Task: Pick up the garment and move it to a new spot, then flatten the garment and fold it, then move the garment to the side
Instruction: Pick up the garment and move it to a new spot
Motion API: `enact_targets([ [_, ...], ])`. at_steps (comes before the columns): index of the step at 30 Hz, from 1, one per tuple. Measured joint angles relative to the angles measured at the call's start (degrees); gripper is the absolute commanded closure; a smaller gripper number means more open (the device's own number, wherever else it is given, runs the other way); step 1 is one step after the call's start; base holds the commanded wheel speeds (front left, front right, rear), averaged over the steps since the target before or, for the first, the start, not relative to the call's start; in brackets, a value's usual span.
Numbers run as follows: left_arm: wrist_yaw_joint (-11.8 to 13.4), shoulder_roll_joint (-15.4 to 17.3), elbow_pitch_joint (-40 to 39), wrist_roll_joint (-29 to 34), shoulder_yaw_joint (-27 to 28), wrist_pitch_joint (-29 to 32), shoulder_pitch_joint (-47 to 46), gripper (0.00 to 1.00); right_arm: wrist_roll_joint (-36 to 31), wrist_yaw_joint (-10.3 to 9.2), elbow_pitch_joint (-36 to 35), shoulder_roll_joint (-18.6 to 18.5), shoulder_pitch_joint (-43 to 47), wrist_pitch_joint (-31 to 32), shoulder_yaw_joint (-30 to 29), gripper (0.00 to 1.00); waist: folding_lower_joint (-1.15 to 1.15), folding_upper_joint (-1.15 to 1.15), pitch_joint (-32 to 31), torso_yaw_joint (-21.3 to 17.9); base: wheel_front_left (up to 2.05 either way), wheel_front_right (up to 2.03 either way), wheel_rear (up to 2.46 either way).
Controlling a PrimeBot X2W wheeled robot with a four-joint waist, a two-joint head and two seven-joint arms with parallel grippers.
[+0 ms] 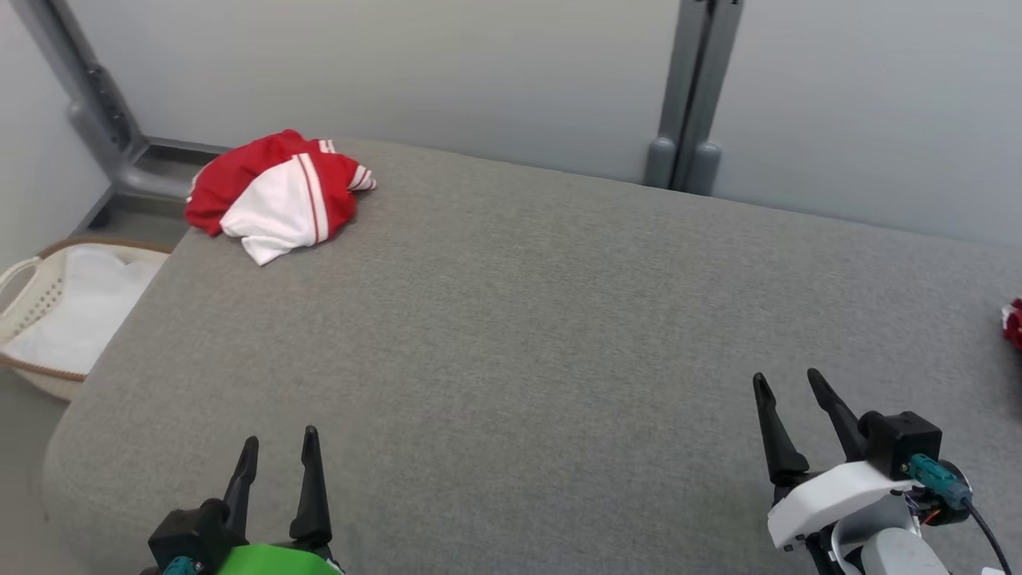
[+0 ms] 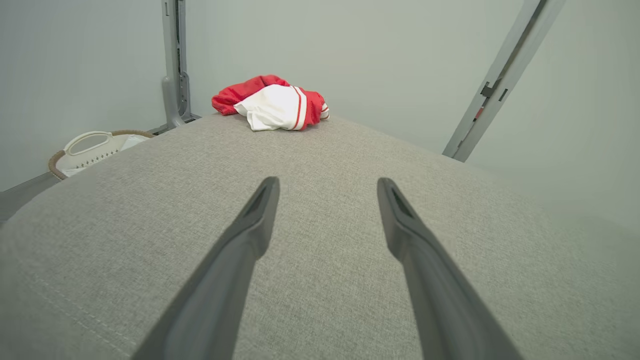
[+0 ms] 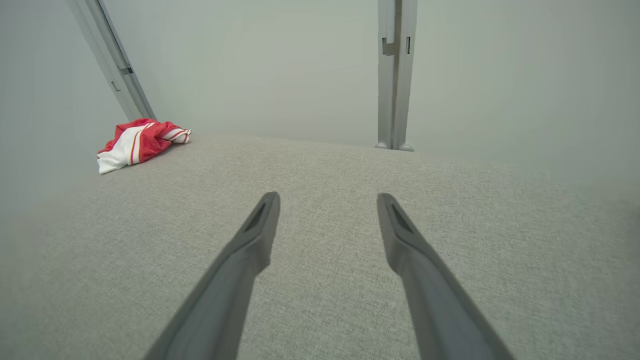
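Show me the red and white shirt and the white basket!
crumpled red and white jersey shirt [image 1: 275,204]: head view, its white sleeve.
white latticed plastic basket [image 1: 36,299]: head view, its latticed wall.

Grey fabric-covered bed [image 1: 519,319] set against a pale wall [image 1: 479,72], with one upright grey post [image 1: 693,96] and one slanted grey post [image 1: 96,96] behind it. On the floor off its left edge, a white brown-rimmed basket [image 1: 32,299] holding white cloth [image 1: 88,307]. A small red item [image 1: 1014,323] lies at the bed's right edge, cut off by the frame.
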Motion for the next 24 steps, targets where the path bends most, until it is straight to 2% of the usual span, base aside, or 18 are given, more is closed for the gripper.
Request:
enact_targets([
  [7,-0.04,0.01,-1.42,0.07,0.85,0.00,0.15,0.00,0.20,0.00,0.58,0.03,-0.90,-0.07,2.20,0.00,0.00,0.00,0.28,6.79,0.00,0.00,0.00],
  [11,0.51,0.02,-2.54,-0.38,1.16,0.00,0.42,0.00,0.30,0.00,0.93,0.04,-1.98,-0.08,3.03,0.00,0.00,0.00,0.84,8.93,0.00,0.00,0.00],
  [24,0.89,0.01,-3.44,-0.16,1.77,0.00,0.82,0.00,0.07,0.00,1.36,0.03,-2.35,-0.07,2.85,0.00,0.00,0.00,1.14,9.46,0.00,0.00,0.00],
])
